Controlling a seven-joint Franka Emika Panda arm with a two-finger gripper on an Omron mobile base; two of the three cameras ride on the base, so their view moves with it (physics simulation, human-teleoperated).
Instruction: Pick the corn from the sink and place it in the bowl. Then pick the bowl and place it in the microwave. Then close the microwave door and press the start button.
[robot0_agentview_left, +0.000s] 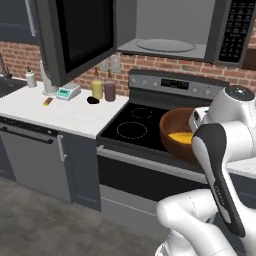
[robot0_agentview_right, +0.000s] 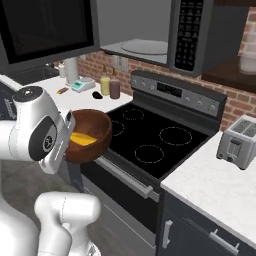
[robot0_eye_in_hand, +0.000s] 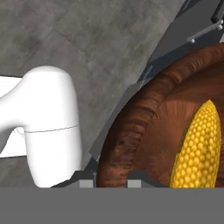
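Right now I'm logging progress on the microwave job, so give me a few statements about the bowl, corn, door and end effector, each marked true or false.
1. The corn lies inside the bowl. True.
2. The microwave door is closed. False: it stands swung open.
3. The end effector grips the bowl's rim. True: its fingertips straddle the rim.
4. The bowl sits on the microwave turntable. False: it is held at the front edge of the stove.
5. A toaster stands on the counter beside the stove. True.

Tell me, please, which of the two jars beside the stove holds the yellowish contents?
The left jar, nearer the small scale; the right jar, closer to the stove, is dark maroon.
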